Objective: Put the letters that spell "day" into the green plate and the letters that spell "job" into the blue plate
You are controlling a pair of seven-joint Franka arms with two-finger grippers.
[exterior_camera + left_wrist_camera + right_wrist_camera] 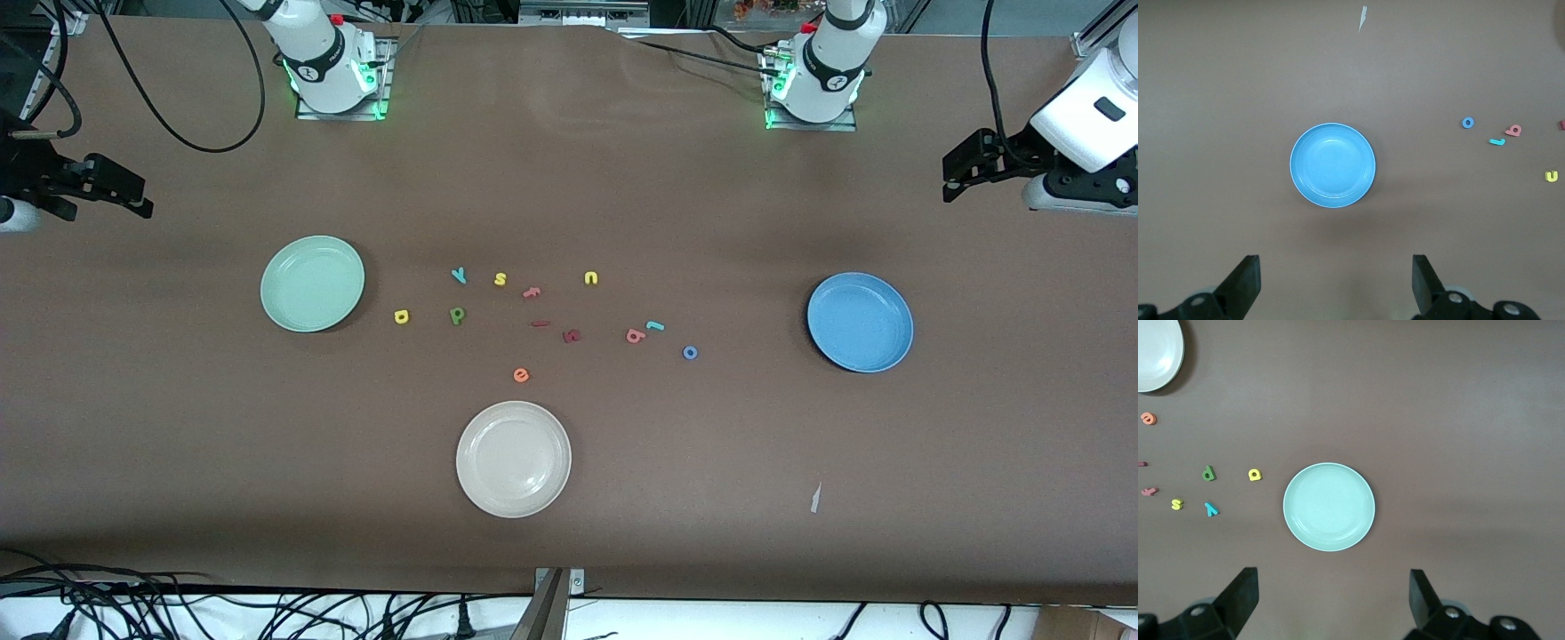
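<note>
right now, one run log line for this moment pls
stage: not started | left gripper: open, over blue plate | right gripper: open, over green plate | letters: all on table, plates empty

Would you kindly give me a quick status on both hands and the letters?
Left hand open above blue plate; right hand open above green plate. Both plates bare, all letters on table. Nothing in the way.

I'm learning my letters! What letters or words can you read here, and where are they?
All are foam letters lying on the table.
teal "y"
yellow "s"
yellow "u"
yellow "a"
green "d"
pink "f"
salmon "b"
teal "j"
blue "o"
orange "e"
Two dark red letters: too small to read.
</note>
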